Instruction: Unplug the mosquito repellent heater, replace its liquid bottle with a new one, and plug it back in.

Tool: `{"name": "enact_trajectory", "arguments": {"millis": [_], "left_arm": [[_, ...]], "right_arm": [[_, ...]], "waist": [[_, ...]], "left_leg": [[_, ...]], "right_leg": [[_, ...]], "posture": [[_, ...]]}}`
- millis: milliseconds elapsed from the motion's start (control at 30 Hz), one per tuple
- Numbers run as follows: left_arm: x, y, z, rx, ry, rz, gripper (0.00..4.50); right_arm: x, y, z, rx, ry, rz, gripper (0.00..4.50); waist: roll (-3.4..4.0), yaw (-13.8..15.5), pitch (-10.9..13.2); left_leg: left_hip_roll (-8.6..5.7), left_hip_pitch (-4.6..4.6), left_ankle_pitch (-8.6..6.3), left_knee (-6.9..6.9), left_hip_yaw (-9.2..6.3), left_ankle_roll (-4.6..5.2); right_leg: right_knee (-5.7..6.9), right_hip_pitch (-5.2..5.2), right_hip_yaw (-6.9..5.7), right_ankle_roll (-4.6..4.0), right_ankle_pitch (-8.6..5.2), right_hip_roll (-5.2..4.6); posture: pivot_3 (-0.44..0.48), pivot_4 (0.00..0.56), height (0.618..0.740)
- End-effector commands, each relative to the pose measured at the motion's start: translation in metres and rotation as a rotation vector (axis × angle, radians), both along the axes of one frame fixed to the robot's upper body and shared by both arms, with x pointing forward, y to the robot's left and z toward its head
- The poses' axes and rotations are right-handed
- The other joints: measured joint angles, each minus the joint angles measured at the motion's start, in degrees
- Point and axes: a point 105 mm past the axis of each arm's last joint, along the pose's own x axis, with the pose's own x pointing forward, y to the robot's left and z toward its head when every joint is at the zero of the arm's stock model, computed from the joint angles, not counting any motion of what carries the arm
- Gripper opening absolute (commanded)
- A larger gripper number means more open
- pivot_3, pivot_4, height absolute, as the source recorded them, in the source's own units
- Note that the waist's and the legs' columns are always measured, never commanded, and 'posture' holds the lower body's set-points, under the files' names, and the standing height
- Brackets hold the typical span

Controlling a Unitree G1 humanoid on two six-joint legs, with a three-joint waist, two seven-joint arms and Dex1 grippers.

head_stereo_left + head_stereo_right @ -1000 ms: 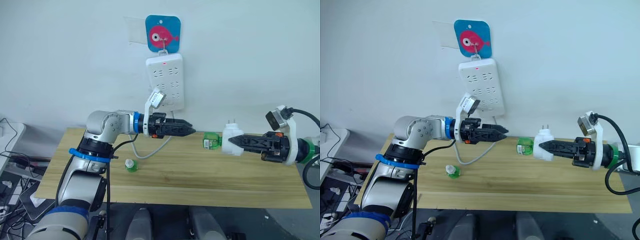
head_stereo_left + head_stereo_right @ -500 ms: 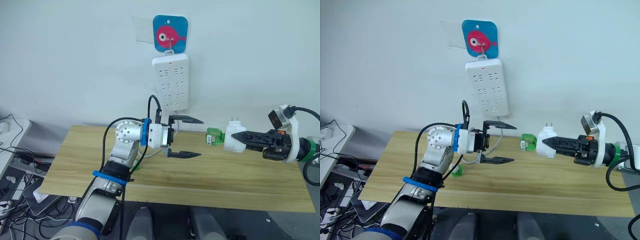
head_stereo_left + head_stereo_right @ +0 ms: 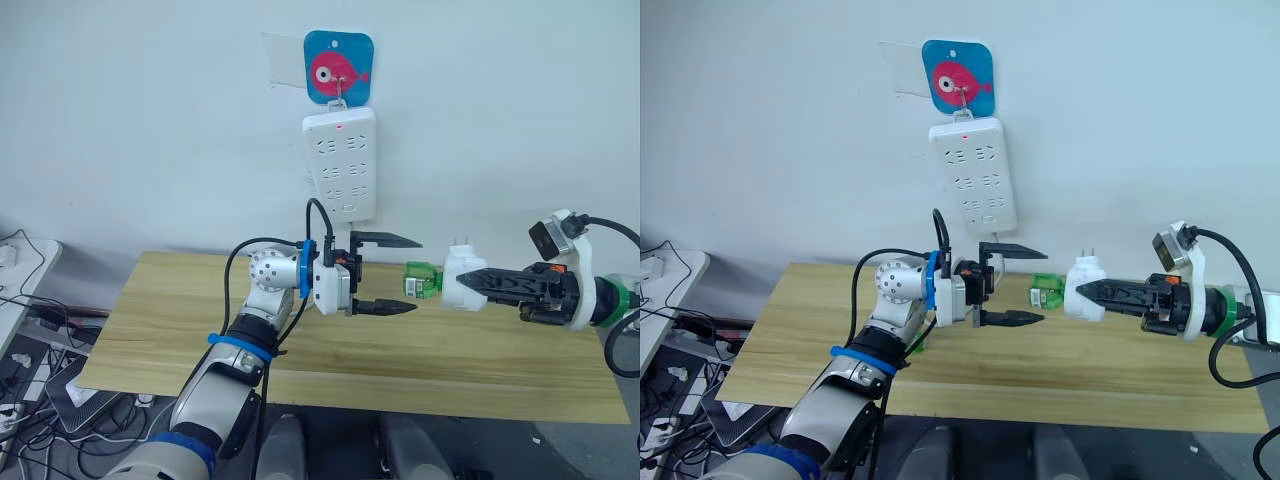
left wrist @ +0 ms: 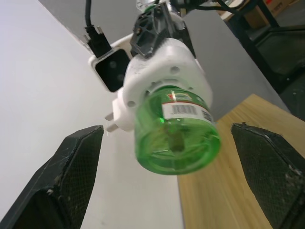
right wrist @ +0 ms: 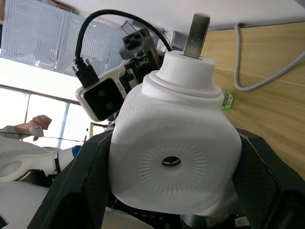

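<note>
My right gripper (image 3: 468, 282) is shut on the white mosquito repellent heater (image 3: 462, 277) and holds it in the air over the right half of the table, prongs up. Its liquid bottle (image 3: 422, 279), translucent green, sticks out of the heater toward my left arm. My left gripper (image 3: 417, 274) is open, one finger above and one below the bottle's base, touching neither side. The left wrist view has the bottle (image 4: 178, 129) between the two spread fingertips (image 4: 78, 167). The new one (image 5: 228, 101), green with a white cap, stands on the table behind my left arm.
A long white power strip (image 3: 340, 165) hangs on the wall under a blue fish hook (image 3: 338, 67). Its grey cable (image 5: 267, 76) loops onto the wooden table (image 3: 400, 370). Boxes and cables lie on the floor at the left (image 3: 20, 330).
My left gripper was already open one second ago; it has turned and moved right until its fingers flank the bottle. The right gripper holds the heater in about the same place.
</note>
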Motion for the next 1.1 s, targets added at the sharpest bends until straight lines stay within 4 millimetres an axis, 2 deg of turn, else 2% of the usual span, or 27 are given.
{"name": "enact_trajectory", "arguments": {"millis": [33, 133, 167, 233, 400, 567, 633, 733, 900, 1000, 1100], "left_arm": [[-0.003, -0.005, 0.006, -0.029, -0.035, -0.015, 4.5], [-0.006, -0.006, 0.005, -0.022, -0.037, -0.032, 4.5], [-0.007, -0.007, 0.005, -0.023, -0.036, -0.038, 4.31], [-0.009, -0.007, 0.005, -0.026, -0.034, -0.05, 3.91], [-0.013, -0.006, 0.004, -0.015, -0.012, -0.084, 2.33], [-0.01, -0.005, 0.005, 0.003, 0.133, -0.104, 2.22], [-0.003, -0.006, 0.006, 0.029, 0.313, -0.094, 2.22], [0.004, -0.005, 0.004, 0.133, 0.798, -0.106, 2.22], [-0.002, 0.007, -0.005, 0.407, 1.608, -0.15, 2.22], [-0.002, 0.011, 0.002, 0.44, 1.894, -0.215, 2.22], [-0.01, 0.014, 0.004, 0.495, 1.98, -0.247, 2.22]], "right_arm": [[-0.004, 0.003, 0.013, 0.028, -0.047, 0.03, 3.12], [-0.004, 0.004, 0.013, 0.03, -0.048, 0.033, 3.12], [-0.004, 0.004, 0.014, 0.031, -0.048, 0.035, 3.12], [-0.004, 0.004, 0.013, 0.032, -0.048, 0.037, 3.12], [-0.003, 0.005, 0.012, 0.032, -0.047, 0.036, 3.12], [-0.003, 0.003, 0.012, 0.027, -0.041, 0.028, 3.12], [-0.004, 0.002, 0.011, 0.015, -0.036, 0.028, 3.12], [-0.007, 0.003, 0.011, -0.007, -0.035, 0.046, 3.12], [-0.014, 0.01, 0.009, -0.037, -0.038, 0.092, 3.12], [-0.014, 0.013, 0.01, -0.038, -0.047, 0.098, 3.12], [-0.014, 0.013, 0.01, -0.039, -0.048, 0.097, 3.12]], "waist": [[0.0, -0.09, 0.0], [0.0, -0.16, 0.0], [0.0, -0.18, 0.0], [0.0, -0.25, 0.0], [0.0, -0.45, 0.0], [0.0, -0.76, 0.0], [0.0, -0.89, 0.0], [0.0, -1.23, 0.0], [0.0, -1.83, 0.01], [0.0, -2.26, 0.01], [-0.01, -2.75, 0.01]], "left_leg": [[0.0, 0.0, 0.0, 0.0, 0.01, 0.0], [0.0, 0.0, 0.0, 0.0, 0.0, 0.0], [0.0, 0.0, 0.0, 0.0, 0.0, 0.0], [0.0, 0.0, 0.0, 0.0, 0.0, 0.0], [0.0, 0.0, 0.0, 0.0, -0.01, 0.0], [0.0, 0.0, 0.0, 0.0, -0.02, 0.0], [0.0, 0.0, 0.0, 0.0, -0.03, 0.0], [0.01, -0.04, 0.0, 0.01, -0.14, 0.0], [0.06, -0.05, 0.01, 0.02, -0.37, 0.02], [0.05, -0.05, 0.02, 0.01, -0.4, 0.04], [0.04, -0.07, 0.02, 0.0, -0.39, 0.03]], "right_leg": [[0.0, 0.0, 0.01, 0.0, 0.0, 0.0], [0.01, 0.0, 0.0, 0.0, 0.0, 0.0], [0.01, 0.0, 0.0, 0.0, 0.0, 0.0], [0.01, 0.0, 0.0, 0.0, 0.0, 0.0], [0.02, 0.0, 0.0, 0.0, 0.0, 0.0], [0.02, 0.0, -0.01, 0.0, 0.0, 0.0], [0.02, 0.01, -0.01, 0.0, 0.0, 0.0], [0.05, 0.0, -0.08, 0.0, 0.0, 0.01], [0.09, 0.01, -0.28, 0.02, -0.02, 0.07], [0.07, 0.02, -0.34, 0.19, -0.12, 0.09], [0.04, 0.02, -0.34, 0.21, -0.14, 0.08]], "posture": [[-0.067, 0.179, 0.74], [-0.068, 0.181, 0.74], [-0.068, 0.181, 0.74], [-0.069, 0.183, 0.74], [-0.068, 0.185, 0.74], [-0.068, 0.185, 0.74], [-0.068, 0.185, 0.74], [-0.068, 0.185, 0.74], [-0.062, 0.188, 0.74], [-0.062, 0.188, 0.74], [-0.062, 0.188, 0.74]]}}
